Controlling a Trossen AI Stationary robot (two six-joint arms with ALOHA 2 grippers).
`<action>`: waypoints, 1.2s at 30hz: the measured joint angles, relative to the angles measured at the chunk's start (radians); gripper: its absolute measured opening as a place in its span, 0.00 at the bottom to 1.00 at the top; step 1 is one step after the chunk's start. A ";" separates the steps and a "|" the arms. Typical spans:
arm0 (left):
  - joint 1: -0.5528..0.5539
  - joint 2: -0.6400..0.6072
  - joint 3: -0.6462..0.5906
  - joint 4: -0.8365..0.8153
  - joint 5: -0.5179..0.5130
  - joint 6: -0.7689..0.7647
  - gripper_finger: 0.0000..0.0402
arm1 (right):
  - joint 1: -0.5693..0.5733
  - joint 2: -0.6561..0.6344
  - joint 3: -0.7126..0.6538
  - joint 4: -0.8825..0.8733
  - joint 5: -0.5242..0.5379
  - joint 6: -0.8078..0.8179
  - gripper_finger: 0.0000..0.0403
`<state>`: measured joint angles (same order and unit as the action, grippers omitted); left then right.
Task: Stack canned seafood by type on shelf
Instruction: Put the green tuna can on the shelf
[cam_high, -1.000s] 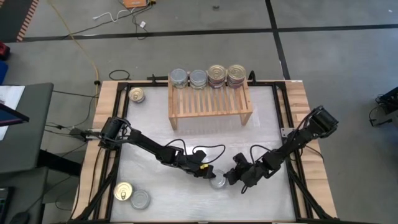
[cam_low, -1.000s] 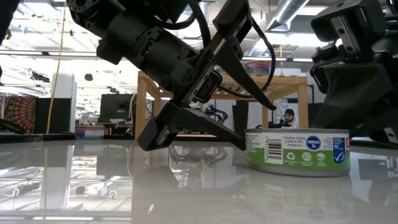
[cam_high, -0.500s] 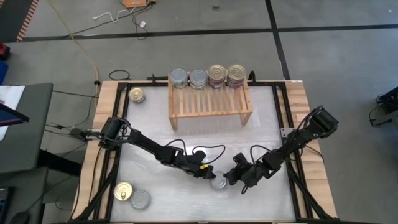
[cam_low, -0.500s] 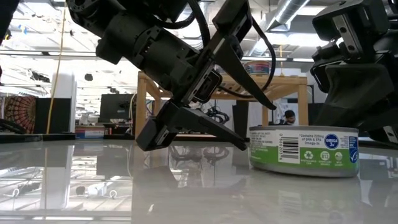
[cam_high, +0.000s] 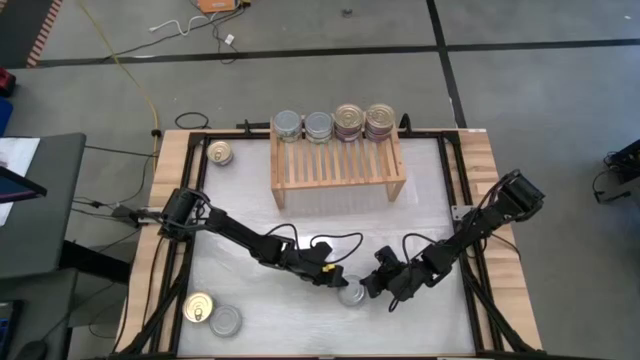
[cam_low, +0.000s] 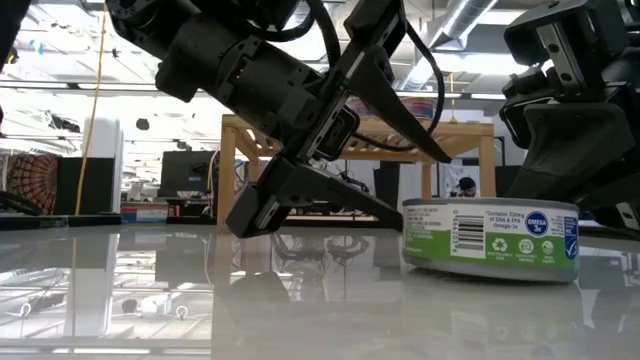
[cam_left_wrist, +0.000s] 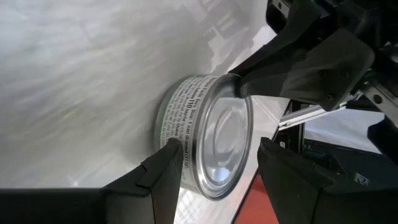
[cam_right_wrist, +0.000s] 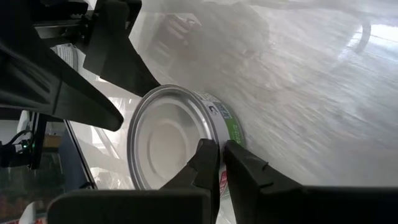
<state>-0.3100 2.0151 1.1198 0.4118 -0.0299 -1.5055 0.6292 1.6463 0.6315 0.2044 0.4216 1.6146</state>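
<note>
A flat round tin (cam_high: 350, 294) with a plain silver top and a green-and-white label (cam_low: 490, 240) lies on the white table between my two grippers. My left gripper (cam_high: 336, 284) is open and rolled on its side. One of its fingers (cam_low: 440, 160) hangs over the tin's top; the other (cam_low: 385, 222) lies low beside its wall. My right gripper (cam_high: 368, 289) comes from the tin's other side, shut on its rim. The light-wood shelf (cam_high: 338, 165) at the far middle carries two silver-topped tins (cam_high: 303, 126) and two taller stacks (cam_high: 364, 121). My left gripper's low finger (cam_left_wrist: 171, 155) ends right at the tin's side wall (cam_left_wrist: 180, 124); I cannot tell whether it touches. My right gripper pinches the tin's rim (cam_right_wrist: 211, 134) between its nearly closed fingers (cam_right_wrist: 206, 158), slanting down from the table's right. The tin's bottom rests on the table.
A gold-topped tin (cam_high: 220, 153) lies at the far left beside the shelf. A gold-topped tin (cam_high: 199, 308) and a silver one (cam_high: 227, 321) sit at the near left corner. Black frame rails (cam_high: 455, 190) run along the table's sides. Bare white surface lies between the shelf and the grippers.
The tin has slid a little along the table toward the right edge, away from my left gripper's low finger and toward my right gripper.
</note>
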 joint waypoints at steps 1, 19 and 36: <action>-0.001 0.000 0.000 0.000 0.000 0.000 0.49 | 0.000 0.000 0.000 -0.003 0.000 0.000 0.13; -0.038 0.001 0.000 -0.064 -0.023 -0.102 0.49 | 0.000 -0.001 0.001 -0.043 0.003 0.008 0.13; -0.055 0.015 0.000 -0.022 -0.108 -0.142 0.49 | 0.000 0.000 0.000 -0.084 0.003 0.035 0.13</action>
<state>-0.3645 2.0303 1.1198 0.3900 -0.1375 -1.6477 0.6292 1.6459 0.6319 0.1207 0.4244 1.6494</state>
